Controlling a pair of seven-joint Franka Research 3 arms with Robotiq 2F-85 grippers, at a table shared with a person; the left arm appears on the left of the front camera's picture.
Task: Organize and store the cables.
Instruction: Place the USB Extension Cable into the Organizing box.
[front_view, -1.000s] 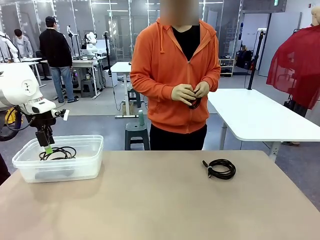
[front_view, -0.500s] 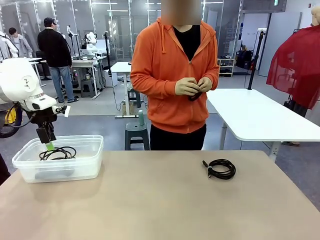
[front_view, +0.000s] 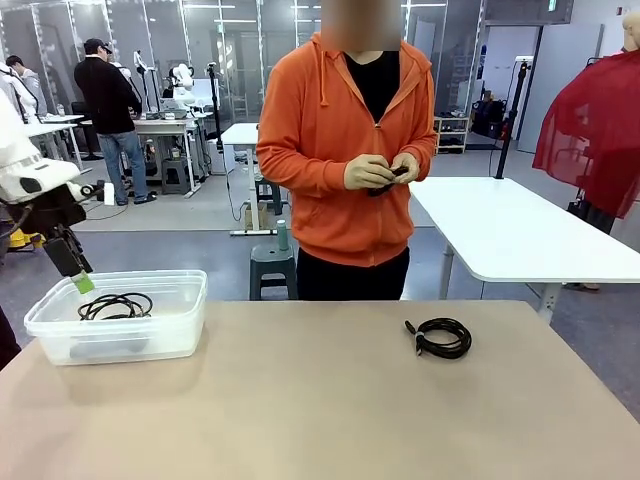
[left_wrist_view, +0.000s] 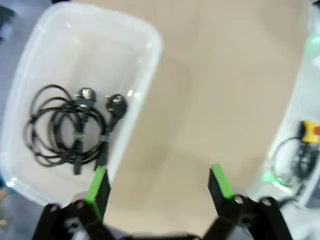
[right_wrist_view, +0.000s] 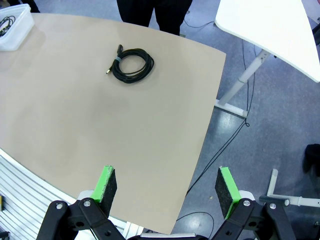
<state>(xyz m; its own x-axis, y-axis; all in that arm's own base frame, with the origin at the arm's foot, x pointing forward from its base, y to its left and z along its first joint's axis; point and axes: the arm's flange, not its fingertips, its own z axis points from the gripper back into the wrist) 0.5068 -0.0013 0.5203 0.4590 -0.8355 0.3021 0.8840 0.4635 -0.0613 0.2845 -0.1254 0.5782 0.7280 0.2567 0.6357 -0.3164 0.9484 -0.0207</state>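
Two cables lie as black coils inside the clear plastic bin (front_view: 190, 300) at the table's left end; their coils (left_wrist_view: 65, 130) and two round plugs show in the left wrist view. My left gripper (front_view: 80, 282) hangs open above the bin's far-left corner, holding nothing, and its pads (left_wrist_view: 97, 186) stand wide apart. A third coiled cable (front_view: 441, 337) lies on the table right of centre, and this coil (right_wrist_view: 131, 65) is far ahead of my open, empty right gripper (right_wrist_view: 166, 184). The person in an orange hoodie works a small black cord (front_view: 388, 176) in both hands.
The tan table (front_view: 300, 400) is bare between the bin and the loose coil. In the right wrist view the bin's corner (right_wrist_view: 12, 22) shows at top left, and the table's edge (right_wrist_view: 210, 105) drops to grey floor with a white table (right_wrist_view: 270, 30) beyond.
My left gripper has risen out of the bin and swung left and back, still open. The person's hands have lifted slightly with the cord. The coils lie where they were.
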